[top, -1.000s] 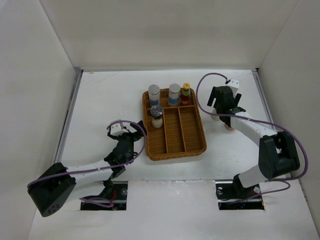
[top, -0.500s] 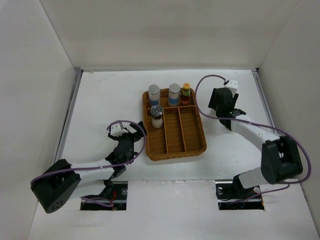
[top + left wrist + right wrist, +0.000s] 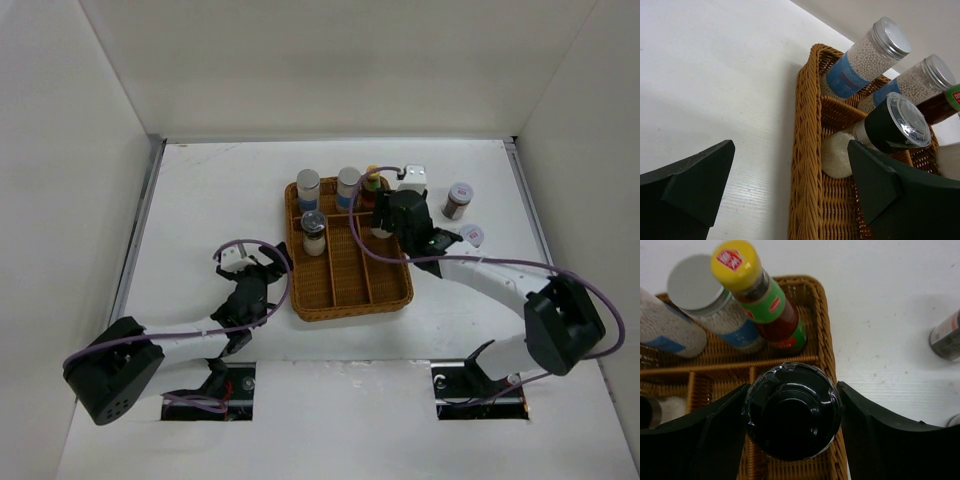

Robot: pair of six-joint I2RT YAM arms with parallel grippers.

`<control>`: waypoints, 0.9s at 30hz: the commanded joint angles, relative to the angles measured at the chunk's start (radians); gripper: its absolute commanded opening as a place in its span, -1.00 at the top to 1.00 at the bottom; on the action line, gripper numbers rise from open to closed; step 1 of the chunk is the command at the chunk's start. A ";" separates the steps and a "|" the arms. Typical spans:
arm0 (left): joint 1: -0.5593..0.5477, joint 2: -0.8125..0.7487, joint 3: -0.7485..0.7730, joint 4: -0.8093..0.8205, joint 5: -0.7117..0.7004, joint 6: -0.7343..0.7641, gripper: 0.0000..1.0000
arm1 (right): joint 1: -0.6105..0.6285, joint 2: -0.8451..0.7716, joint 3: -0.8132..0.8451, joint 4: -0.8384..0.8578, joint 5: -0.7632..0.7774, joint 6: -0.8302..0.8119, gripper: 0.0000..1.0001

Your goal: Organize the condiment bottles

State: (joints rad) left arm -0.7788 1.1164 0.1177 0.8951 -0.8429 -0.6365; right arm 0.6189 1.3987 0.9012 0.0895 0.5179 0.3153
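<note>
The brown wicker tray holds two silver-lidded jars, the red sauce bottle with yellow cap and a dark-lidded jar. My right gripper is over the tray's right compartment, shut on another dark-lidded jar, held upright just in front of the sauce bottle. My left gripper is open and empty above the table beside the tray's left rim. A jar stands on the table to the right and another stands near it.
The tray's middle and right long compartments hold nothing. White walls close in the table at the back and on both sides. The right arm's link crosses the table from the tray's right rim toward its base.
My right arm has swung left from the table's right side to over the tray, with the dark-lidded jar in it. The two jars on the right table came into view. The left arm has not moved.
</note>
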 commanded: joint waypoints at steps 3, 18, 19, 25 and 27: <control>0.010 0.013 0.019 0.054 0.021 -0.020 -1.00 | 0.003 0.080 0.027 0.142 -0.028 0.030 -0.08; 0.014 0.017 0.027 0.054 0.062 -0.025 -1.00 | -0.164 -0.111 -0.074 0.203 -0.039 0.051 -1.00; 0.014 0.016 0.025 0.054 0.064 -0.025 -1.00 | -0.204 -0.130 -0.082 0.202 -0.038 0.068 -1.00; 0.011 0.017 0.027 0.054 0.065 -0.025 -1.00 | -0.444 -0.043 0.005 0.063 0.066 0.059 -1.00; 0.011 0.017 0.025 0.054 0.065 -0.025 -1.00 | -0.489 0.011 0.045 0.024 0.067 0.038 -1.00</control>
State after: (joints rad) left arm -0.7681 1.1427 0.1192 0.8955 -0.7853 -0.6483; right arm 0.1726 1.3445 0.8787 0.1925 0.5419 0.3691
